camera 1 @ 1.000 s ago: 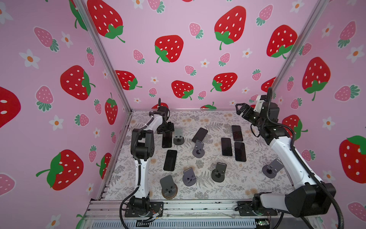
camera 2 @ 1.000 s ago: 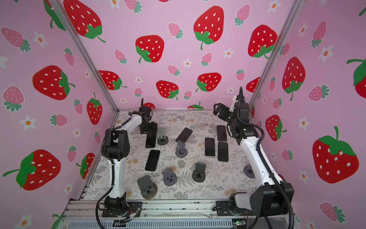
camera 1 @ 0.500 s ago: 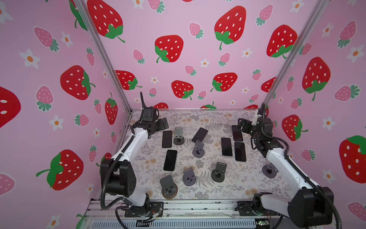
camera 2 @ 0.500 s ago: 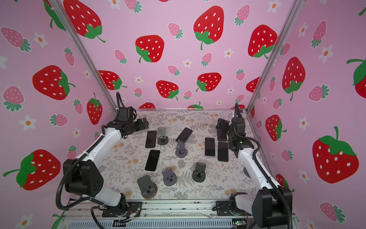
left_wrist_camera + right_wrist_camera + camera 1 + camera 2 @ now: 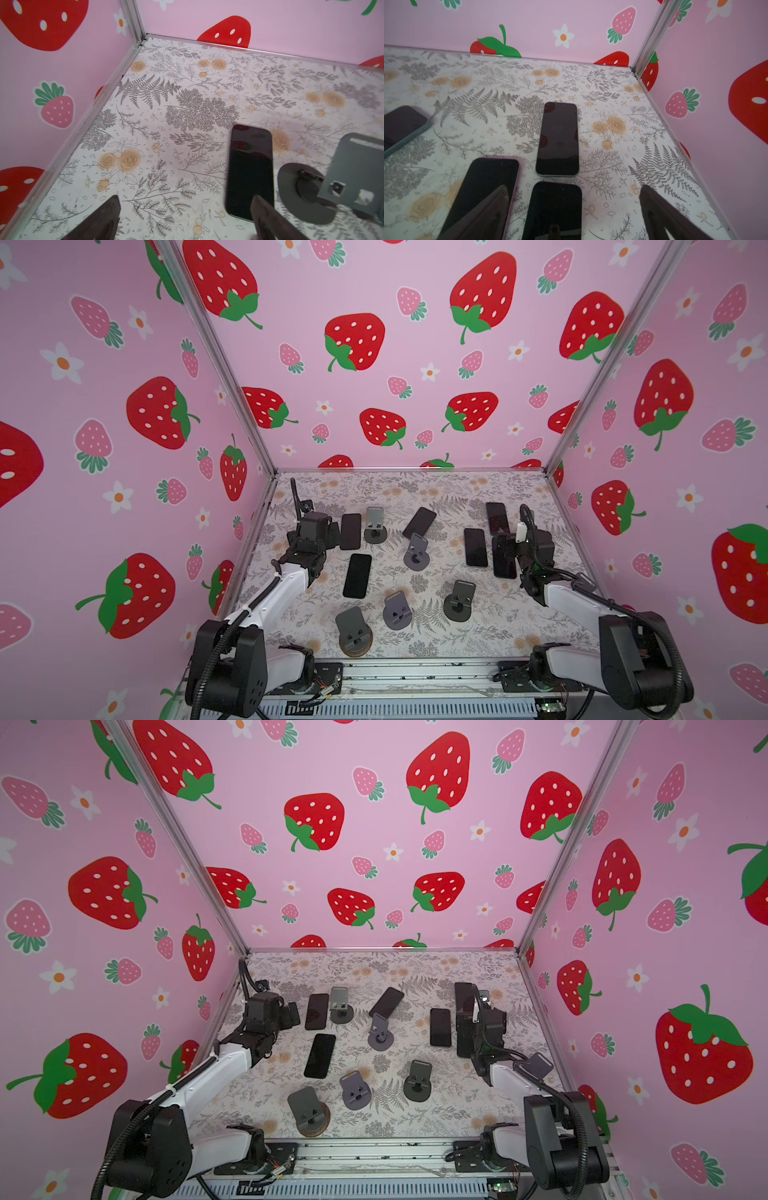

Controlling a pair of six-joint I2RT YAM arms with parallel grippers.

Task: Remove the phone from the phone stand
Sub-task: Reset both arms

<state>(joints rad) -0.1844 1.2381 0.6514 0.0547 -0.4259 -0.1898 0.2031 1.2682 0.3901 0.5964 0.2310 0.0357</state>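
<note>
the black phone (image 5: 350,531) lies flat, screen up, off and just beside the upright grey phone stand (image 5: 375,524).

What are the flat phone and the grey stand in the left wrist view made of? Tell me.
Phone: glossy black front, apparently glass; red reflections show on it.
Stand: matte grey plate on a dark round base, likely plastic or painted metal; no reflections show.

The walls (image 5: 291,302) are pink, with red and pink strawberries and white flowers. The tabletop (image 5: 436,489) is white, with grey ferns and tan roses. The phones (image 5: 356,576) are black and the phone stands (image 5: 458,600) dark grey.
</note>
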